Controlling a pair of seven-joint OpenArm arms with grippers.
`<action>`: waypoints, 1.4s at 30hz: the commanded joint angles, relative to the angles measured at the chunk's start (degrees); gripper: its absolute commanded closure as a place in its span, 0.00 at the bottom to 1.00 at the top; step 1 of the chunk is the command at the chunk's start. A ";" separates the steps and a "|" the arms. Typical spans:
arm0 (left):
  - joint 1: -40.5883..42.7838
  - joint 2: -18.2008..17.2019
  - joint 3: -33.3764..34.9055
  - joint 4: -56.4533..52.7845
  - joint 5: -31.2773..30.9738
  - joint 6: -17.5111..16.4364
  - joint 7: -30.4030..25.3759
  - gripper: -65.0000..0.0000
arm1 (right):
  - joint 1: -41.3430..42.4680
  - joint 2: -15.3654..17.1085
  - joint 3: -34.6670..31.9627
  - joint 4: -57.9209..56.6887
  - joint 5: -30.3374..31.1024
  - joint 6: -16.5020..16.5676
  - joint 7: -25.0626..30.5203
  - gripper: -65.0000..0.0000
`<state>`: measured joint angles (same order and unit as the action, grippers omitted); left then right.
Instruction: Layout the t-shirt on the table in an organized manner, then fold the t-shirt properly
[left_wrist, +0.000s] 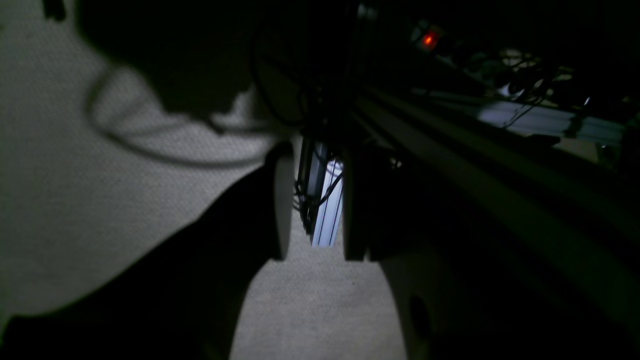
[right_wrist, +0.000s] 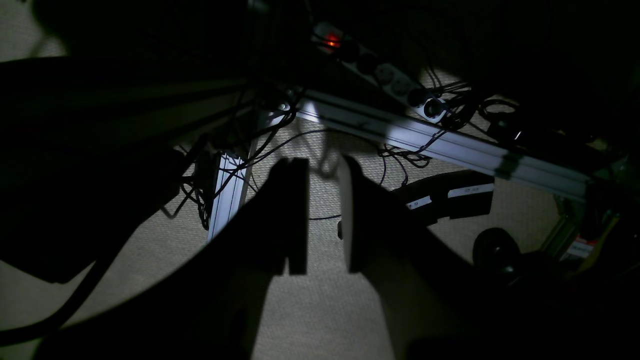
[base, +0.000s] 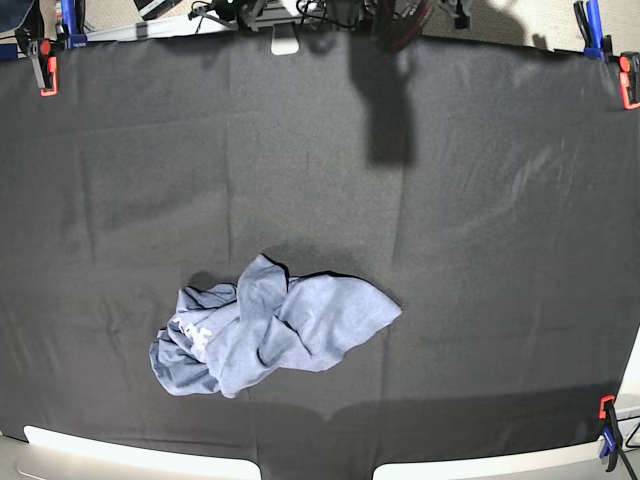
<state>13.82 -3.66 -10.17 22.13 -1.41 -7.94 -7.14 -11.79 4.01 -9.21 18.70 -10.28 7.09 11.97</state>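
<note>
Starting the layout: your crumpled blue-grey cotton t-shirt (base: 270, 325) sits bunched on the black cloth-covered worktop (base: 480, 200), near its front edge. Both jaws stand parted, empty, off the worktop. Next, grasp two edges and spread.

a light blue-grey t-shirt (base: 272, 326) lies crumpled in a heap on the table (base: 480, 250), toward its near edge and left of centre. bits of white lettering show in the folds at the heap's left end. the black cloth cover is held by orange-and-blue clamps (base: 44, 64) at the corners. a dark shadow (base: 388, 110) falls across the far middle.
</note>
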 joint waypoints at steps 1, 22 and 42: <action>0.61 -0.02 -0.11 0.42 0.09 -0.48 -0.37 0.76 | -0.68 0.33 0.13 0.81 0.39 -0.04 0.44 0.84; 13.25 -0.24 -0.11 17.75 -0.11 -0.48 4.42 0.76 | -15.23 1.84 0.13 21.27 6.99 0.00 -2.12 0.84; 39.91 -13.16 -0.28 62.20 -8.76 -0.09 19.19 0.76 | -48.06 21.46 0.15 70.86 21.44 -0.02 -11.04 0.84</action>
<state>52.88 -16.67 -10.26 83.90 -10.13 -7.90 12.82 -58.98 25.12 -9.23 89.21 10.76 6.85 -0.43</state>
